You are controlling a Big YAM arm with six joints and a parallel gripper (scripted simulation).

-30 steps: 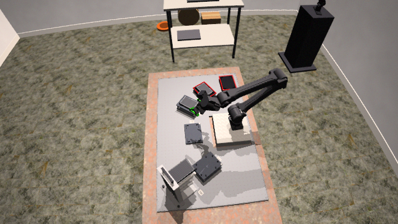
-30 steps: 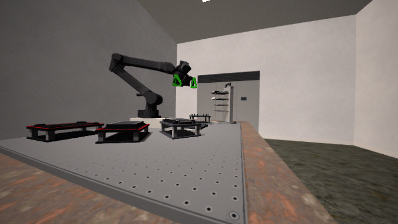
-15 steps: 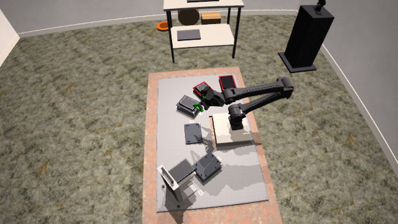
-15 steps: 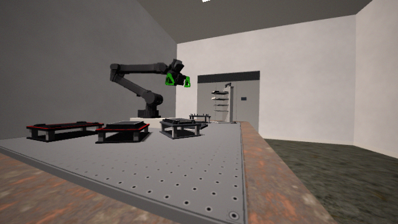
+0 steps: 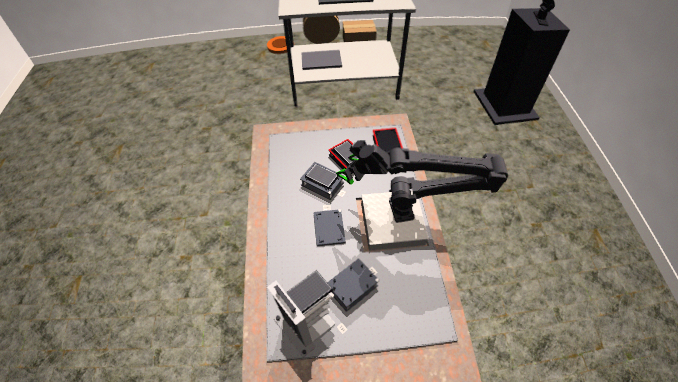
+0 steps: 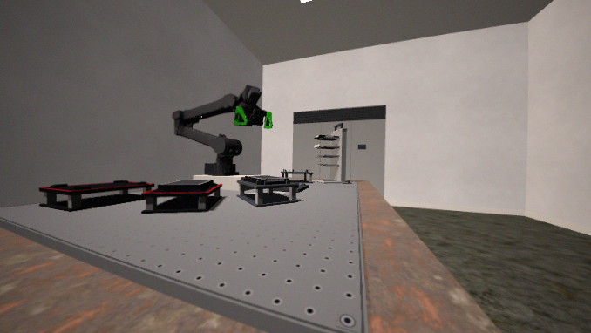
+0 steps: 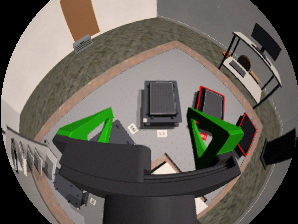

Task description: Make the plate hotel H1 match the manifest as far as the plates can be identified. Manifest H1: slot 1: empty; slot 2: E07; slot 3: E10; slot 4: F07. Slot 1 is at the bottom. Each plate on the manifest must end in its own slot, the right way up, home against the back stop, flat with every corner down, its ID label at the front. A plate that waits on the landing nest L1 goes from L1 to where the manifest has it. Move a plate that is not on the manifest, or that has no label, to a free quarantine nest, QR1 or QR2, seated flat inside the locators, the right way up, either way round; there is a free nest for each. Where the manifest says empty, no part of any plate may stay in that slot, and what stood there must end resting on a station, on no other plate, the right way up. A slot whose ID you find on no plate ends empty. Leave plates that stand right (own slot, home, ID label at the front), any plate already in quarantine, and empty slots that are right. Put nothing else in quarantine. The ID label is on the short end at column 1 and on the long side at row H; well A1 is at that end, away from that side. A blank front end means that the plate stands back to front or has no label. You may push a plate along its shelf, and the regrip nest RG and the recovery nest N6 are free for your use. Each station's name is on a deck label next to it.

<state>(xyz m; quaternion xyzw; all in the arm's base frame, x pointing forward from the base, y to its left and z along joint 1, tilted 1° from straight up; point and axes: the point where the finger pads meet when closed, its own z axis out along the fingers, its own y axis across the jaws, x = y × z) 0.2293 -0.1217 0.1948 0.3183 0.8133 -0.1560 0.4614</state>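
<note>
My gripper [image 5: 347, 168] [image 6: 253, 118] is open and empty. It hangs high above the deck, between a dark nest with a plate on it [image 5: 321, 179] and a red-edged quarantine nest that holds a plate [image 5: 342, 152]. In the wrist view the green fingers stand wide apart, with that plate on the dark nest [image 7: 161, 102] below and ahead. The second red-edged nest [image 5: 387, 139] looks empty. The white plate hotel [image 5: 292, 302] stands at the near left of the deck with a dark plate on its top level [image 5: 308, 291]. Its lower slots and all labels are too small to read.
A flat empty nest [image 5: 329, 227] lies mid-deck. Another dark nest [image 5: 352, 286] stands beside the hotel. The arm's base sits on a white block [image 5: 395, 220]. A shelf table [image 5: 347, 55] and a black pedestal [image 5: 522, 65] stand beyond the table.
</note>
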